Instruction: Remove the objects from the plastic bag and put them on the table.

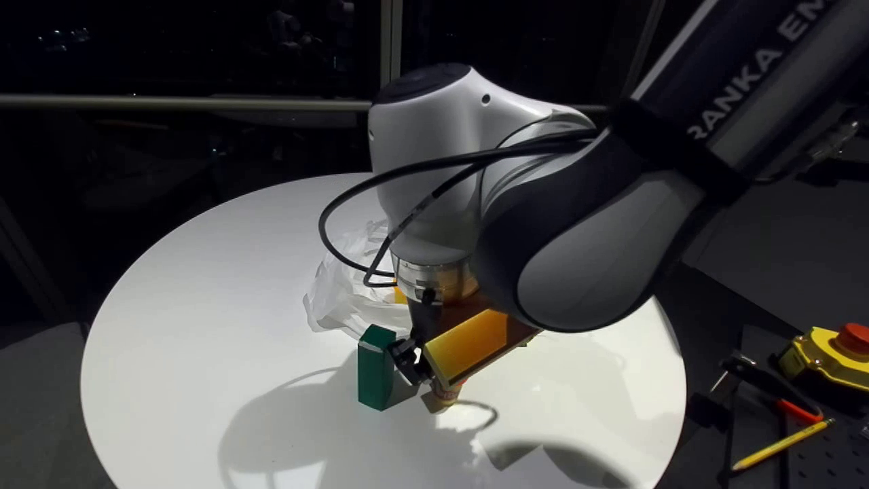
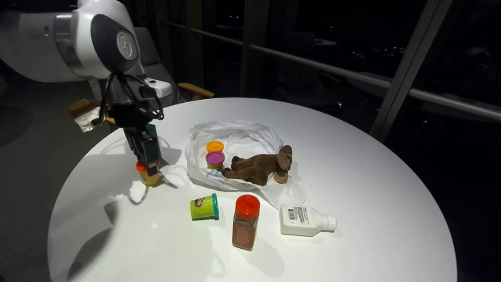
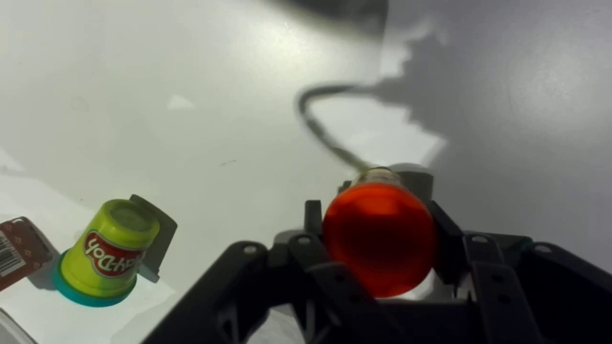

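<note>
The white plastic bag [image 2: 235,135] lies open on the round table. Inside it stand an orange-lidded can [image 2: 215,146] and a purple-lidded can [image 2: 215,161]. A brown plush toy [image 2: 256,166] lies across the bag's near right side. My gripper [image 3: 380,239], to one side of the bag, is shut on a yellow can with a red lid [image 2: 150,179]. Its fingers press both sides of the lid in the wrist view. The can is upright, on or just above the table; I cannot tell which. In an exterior view the arm hides much of the bag.
A green box [image 1: 375,370] stands beside the gripper. A lime can with a teal lid [image 2: 202,208] lies on its side. A red-capped jar [image 2: 245,223] stands nearby and a white bottle [image 2: 299,221] lies at its right. An arm cable [image 1: 400,176] loops out.
</note>
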Controlling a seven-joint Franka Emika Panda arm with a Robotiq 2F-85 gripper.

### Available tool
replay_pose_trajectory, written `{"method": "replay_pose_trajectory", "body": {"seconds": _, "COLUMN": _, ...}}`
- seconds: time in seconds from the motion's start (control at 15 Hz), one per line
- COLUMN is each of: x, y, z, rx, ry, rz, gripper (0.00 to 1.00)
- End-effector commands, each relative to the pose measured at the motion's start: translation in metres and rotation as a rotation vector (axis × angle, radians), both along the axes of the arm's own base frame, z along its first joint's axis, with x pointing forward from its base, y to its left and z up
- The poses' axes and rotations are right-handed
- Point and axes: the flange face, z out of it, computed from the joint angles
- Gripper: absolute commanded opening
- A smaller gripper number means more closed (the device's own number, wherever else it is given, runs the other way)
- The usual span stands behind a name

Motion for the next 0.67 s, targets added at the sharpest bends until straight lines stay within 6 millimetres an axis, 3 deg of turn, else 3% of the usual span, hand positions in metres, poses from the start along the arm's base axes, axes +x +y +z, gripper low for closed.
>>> {"method": "replay_pose_trajectory", "body": {"seconds": 0.0, "x": -0.003, "y": 0.002, "z": -0.008, "rx": -0.004, "ry": -0.028, "rz": 0.05, "gripper": 0.28}}
{"method": "replay_pose_trajectory", "body": {"seconds": 0.07, "x": -0.005, "y": 0.003, "z": -0.01, "rx": -0.006, "ry": -0.028, "rz": 0.054, "gripper": 0.28}}
{"method": "replay_pose_trajectory", "body": {"seconds": 0.13, "x": -0.005, "y": 0.004, "z": -0.009, "rx": 0.0, "ry": -0.034, "rz": 0.056, "gripper": 0.66}}
{"method": "replay_pose_trajectory", "body": {"seconds": 0.2, "x": -0.005, "y": 0.004, "z": -0.006, "rx": 0.007, "ry": -0.039, "rz": 0.058, "gripper": 0.78}}
{"method": "replay_pose_trajectory", "body": {"seconds": 0.4, "x": -0.008, "y": 0.001, "z": 0.006, "rx": 0.004, "ry": -0.051, "rz": 0.063, "gripper": 0.99}}
{"method": "replay_pose_trajectory", "body": {"seconds": 0.6, "x": -0.006, "y": -0.011, "z": 0.025, "rx": -0.014, "ry": -0.068, "rz": 0.065, "gripper": 1.0}}
